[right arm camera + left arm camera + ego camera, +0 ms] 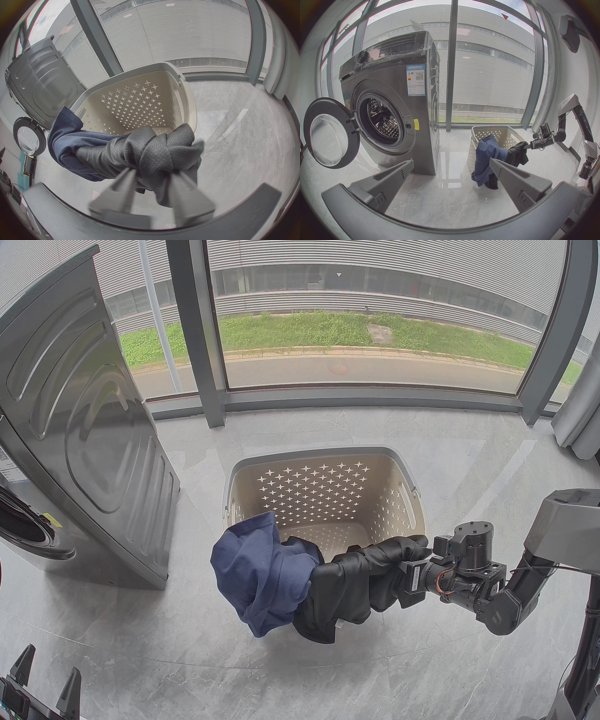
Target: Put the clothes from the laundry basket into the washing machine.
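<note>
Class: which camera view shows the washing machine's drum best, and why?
The left wrist view: it faces the front of the washing machine, door open, drum visible. The head view shows mostly its side panel and a sliver of the opening; the right wrist view, its side panel and the door, far off.

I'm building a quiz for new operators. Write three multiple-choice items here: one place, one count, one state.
1. Where is the blue garment? A draped over the near rim of the laundry basket; B spread flat on the floor; C on the window ledge.
2. How many garments show? A one; B two; C four.
3. The washing machine door is: A open; B shut; C missing.
Answers: 1A, it hangs over the rim; 2B, blue plus the black garment in the right gripper; 3A, it stands aside, baring the drum.
</note>
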Controlling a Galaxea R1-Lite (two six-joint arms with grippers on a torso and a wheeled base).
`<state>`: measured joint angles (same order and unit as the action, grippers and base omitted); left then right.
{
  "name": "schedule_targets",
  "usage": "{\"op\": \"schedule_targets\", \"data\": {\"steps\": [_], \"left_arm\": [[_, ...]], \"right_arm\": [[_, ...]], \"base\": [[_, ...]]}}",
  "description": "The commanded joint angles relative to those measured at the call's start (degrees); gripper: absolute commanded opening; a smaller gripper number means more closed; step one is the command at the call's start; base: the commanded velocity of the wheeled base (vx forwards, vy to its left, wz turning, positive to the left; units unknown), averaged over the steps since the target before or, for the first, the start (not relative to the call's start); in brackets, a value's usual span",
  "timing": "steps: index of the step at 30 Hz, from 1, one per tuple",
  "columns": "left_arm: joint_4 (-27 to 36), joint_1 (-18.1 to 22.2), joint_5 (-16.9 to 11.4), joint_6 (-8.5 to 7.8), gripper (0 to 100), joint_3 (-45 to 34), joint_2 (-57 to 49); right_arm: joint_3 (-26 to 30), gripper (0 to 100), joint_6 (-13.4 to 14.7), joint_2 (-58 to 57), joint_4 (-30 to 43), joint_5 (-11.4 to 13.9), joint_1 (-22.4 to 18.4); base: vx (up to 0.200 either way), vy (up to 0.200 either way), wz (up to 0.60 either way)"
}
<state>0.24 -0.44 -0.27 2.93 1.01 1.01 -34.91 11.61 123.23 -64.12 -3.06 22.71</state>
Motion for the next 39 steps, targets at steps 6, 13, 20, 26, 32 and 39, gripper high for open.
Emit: {"op": "schedule_targets", "data": {"steps": [6, 13, 20, 26, 32, 39], "left_arm": [[0.0, 0.0, 0.0, -0.03, 100, -0.9, -1.0], [0.1, 0.0, 0.0, -0.03, 100, -0.9, -1.0], [0.1, 0.0, 0.0, -0.11, 100, -0.9, -1.0], [0.1, 0.0, 0.0, -0.29, 100, -0.9, -1.0], [0.0, 0.0, 0.0, -0.38, 100, -0.9, -1.0], [0.0, 0.0, 0.0, -0.38, 100, -0.9, -1.0]], "right_arm": [[0.6, 0, 0.2, -0.6, 0.0, 0.1, 0.5], [3.8, 0, 1.1, -9.0, -1.4, 0.0, 3.0], [6.8, 0, 2.0, -20.2, -1.5, 0.0, 5.3], [6.7, 0, 1.6, -24.1, -5.0, -0.1, 5.9], [6.0, 0, 0.2, -31.3, -4.4, 0.1, 5.9], [6.1, 0, -2.6, -37.3, -0.9, 0.0, 7.3]], "base": [[0.000, 0.000, 0.00], [0.000, 0.000, 0.00], [0.000, 0.000, 0.00], [0.000, 0.000, 0.00], [0.000, 0.000, 0.00], [0.000, 0.000, 0.00]]}}
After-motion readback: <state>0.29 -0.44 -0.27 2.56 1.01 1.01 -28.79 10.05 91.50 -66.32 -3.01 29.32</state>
